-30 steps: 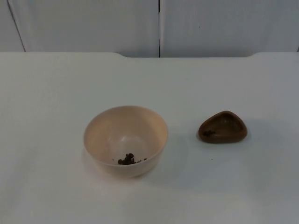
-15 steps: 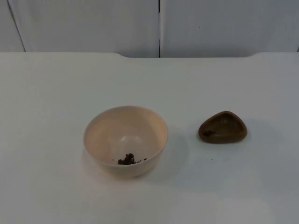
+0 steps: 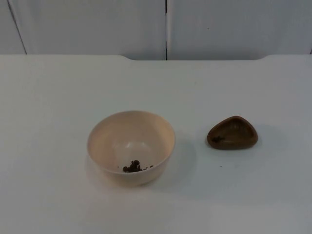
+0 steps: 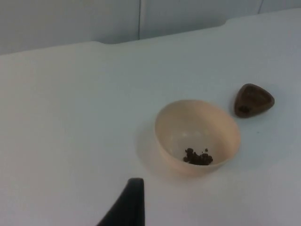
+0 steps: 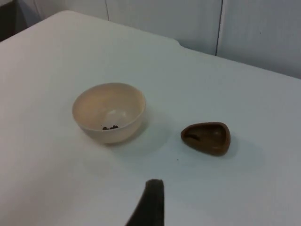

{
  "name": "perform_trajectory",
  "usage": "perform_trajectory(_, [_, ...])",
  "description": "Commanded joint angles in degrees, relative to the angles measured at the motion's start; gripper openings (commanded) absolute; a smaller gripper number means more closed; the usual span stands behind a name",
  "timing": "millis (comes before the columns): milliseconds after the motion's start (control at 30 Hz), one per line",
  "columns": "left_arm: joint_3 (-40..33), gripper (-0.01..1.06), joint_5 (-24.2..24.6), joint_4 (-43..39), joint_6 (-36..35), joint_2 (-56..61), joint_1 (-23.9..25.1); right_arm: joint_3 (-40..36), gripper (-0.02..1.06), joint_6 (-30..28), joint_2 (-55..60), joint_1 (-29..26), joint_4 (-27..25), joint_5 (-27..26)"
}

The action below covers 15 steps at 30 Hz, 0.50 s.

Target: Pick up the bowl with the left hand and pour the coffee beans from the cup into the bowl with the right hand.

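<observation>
While the cream bowl [image 3: 130, 146] stands upright on the white table [image 3: 53, 97] with a small heap of coffee beans [image 3: 132, 166] against its near inner wall, the brown wooden cup [image 3: 232, 132] sits well apart to its right, mouth up, its rounded-triangle long axis running left to right. Each wrist view adds one black fingertip, the left gripper [image 4: 127, 203] short of the bowl and the right gripper [image 5: 149, 202] short of the cup. Whether either pair of fingers is parted or closed cannot be told.

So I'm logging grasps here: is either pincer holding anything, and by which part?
Nothing is held. The bowl and brown cup both sit untouched on the table.
</observation>
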<state>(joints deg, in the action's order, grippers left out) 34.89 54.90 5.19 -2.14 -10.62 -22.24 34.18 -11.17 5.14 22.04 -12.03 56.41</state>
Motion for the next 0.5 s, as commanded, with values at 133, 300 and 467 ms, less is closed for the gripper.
perform_trajectory(133, [-0.4, 1.00, 3.7, -2.3, 0.4, 5.8, 0.1, -0.1, 0.78, 0.2, -4.5, -0.2, 0.5, 3.4])
perform_trajectory(300, [-0.4, 1.00, 6.8, -3.3, 0.4, 9.1, 0.1, -0.1, 0.78, 3.3, -5.1, -0.2, 3.8, 5.4])
perform_trajectory(467, [-0.4, 1.00, 7.7, -5.2, 0.4, 10.6, 0.1, -4.0, 0.78, 3.9, -5.1, -0.2, 4.7, 4.6])
